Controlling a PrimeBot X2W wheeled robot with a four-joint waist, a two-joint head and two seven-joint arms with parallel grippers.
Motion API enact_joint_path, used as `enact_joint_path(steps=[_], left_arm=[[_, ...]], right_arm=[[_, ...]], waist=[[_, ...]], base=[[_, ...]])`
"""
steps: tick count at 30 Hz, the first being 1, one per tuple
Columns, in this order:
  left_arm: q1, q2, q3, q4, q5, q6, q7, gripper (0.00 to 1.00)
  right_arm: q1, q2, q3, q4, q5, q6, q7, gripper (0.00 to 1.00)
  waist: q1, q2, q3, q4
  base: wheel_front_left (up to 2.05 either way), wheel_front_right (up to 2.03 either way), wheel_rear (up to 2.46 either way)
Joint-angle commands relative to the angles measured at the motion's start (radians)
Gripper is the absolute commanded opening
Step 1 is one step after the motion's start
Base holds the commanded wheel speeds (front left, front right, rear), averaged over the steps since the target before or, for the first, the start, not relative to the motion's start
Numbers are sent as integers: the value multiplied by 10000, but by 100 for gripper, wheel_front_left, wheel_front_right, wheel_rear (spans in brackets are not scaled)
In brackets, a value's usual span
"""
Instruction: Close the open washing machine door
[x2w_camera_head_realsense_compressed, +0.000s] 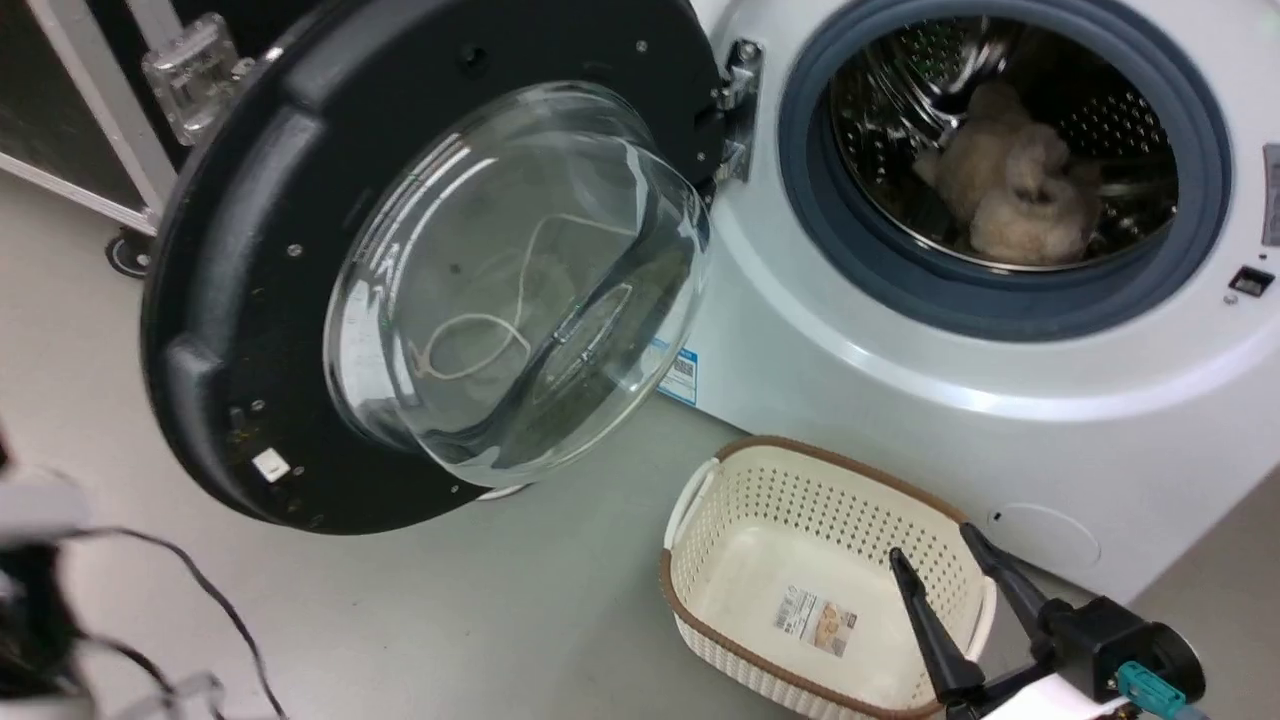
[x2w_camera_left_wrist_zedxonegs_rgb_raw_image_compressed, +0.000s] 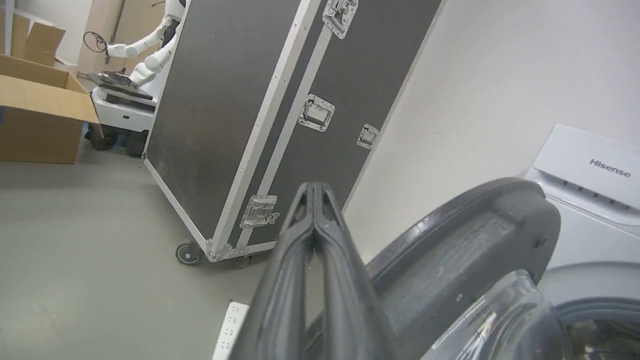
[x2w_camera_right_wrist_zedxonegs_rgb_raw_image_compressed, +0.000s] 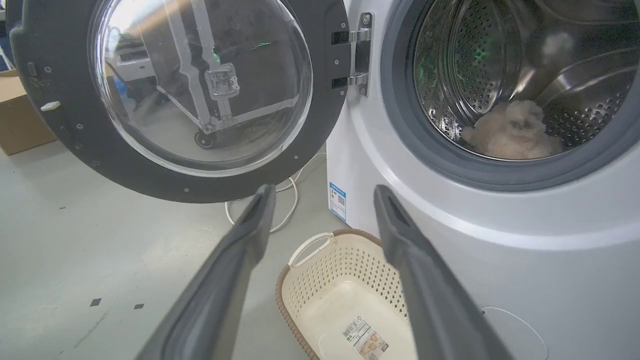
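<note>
The washing machine (x2w_camera_head_realsense_compressed: 900, 420) is a big white box standing on the grey floor (x2w_camera_head_realsense_compressed: 480, 600). The washing machine door (x2w_camera_head_realsense_compressed: 220, 300) is wide open. It swings out to the left side of the machine and hangs from a metal hinge (x2w_camera_head_realsense_compressed: 738, 110). The door has a fat black ring and a round glass bowl in the middle that bulges out.

Inside the round hole is a shiny drum (x2w_camera_head_realsense_compressed: 1130, 110) full of little holes, with a grey rubber ring (x2w_camera_head_realsense_compressed: 805, 170) around it. A pale fluffy thing (x2w_camera_head_realsense_compressed: 1010, 190) lies at the bottom of the drum. A small blue sticker (x2w_camera_head_realsense_compressed: 680, 372) is low on the machine's front, near its left edge.

A cream basket (x2w_camera_head_realsense_compressed: 760, 490) with a brown rim sits on the floor, just in front of the machine.

The right gripper (x2w_camera_head_realsense_compressed: 932, 541) hangs above the basket. Its two dark fingers are spread apart and hold nothing.

The left gripper (x2w_camera_left_wrist_zedxonegs_rgb_raw_image_compressed: 314, 190) is close by the outer edge of the door's black ring. Its fingers are pressed together with nothing between them. I cannot tell if they touch the door. Behind them stands a big black case (x2w_camera_left_wrist_zedxonegs_rgb_raw_image_compressed: 225, 100) with silver edges and little wheels.
</note>
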Motion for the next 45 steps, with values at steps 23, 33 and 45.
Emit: enact_joint_path(steps=[23, 33, 45], left_arm=[[-3290, 1502, 1885, 5582, -6757, 294, 8052, 0], [-1796, 795, 1350, 4331, -7081, -111, 9529, 0], [2523, -1514, -1135, 520, -7900, -213, 9650, 0]], right_arm=[[-69, -436, 423, 220, 403, 10, -295, 100], [-57, -316, 59, 344, 358, 10, -325, 100], [-77, -101, -812, 40, -193, 10, 6, 100]], waist=[[0, 0, 539, -737], [0, 0, 131, -806], [0, 0, -131, -2986]], base=[[0, 0, 0], [0, 0, 0], [0, 0, 0]])
